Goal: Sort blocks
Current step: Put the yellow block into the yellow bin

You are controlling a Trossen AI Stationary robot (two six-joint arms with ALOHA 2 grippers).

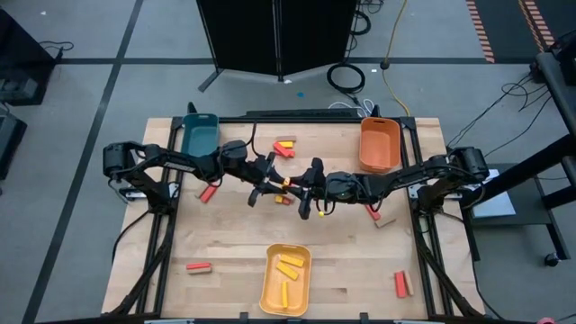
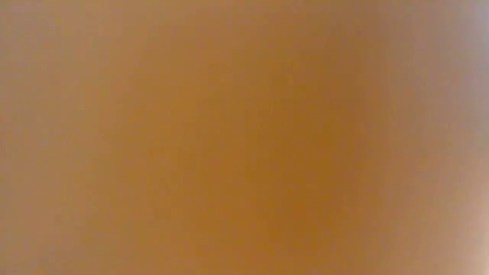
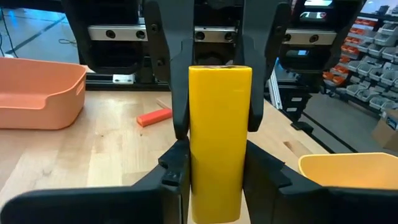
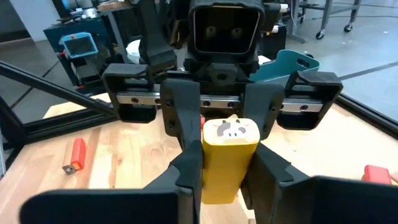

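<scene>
- Handover step: my left gripper (image 1: 281, 186) and right gripper (image 1: 297, 187) both clamp one yellow block (image 3: 219, 140), held mid-table, beyond the yellow tray (image 1: 286, 304).
- Next: one gripper lets go, probably; the other carries it to that tray.

Two dark, jointed arms are seen from above, built of black segments with black cables looped beside them. Each ends in a black gripper: the left gripper (image 1: 286, 184) and the right gripper (image 1: 290, 188). Silver rails with dark screws are carried across the gripper bodies.
</scene>
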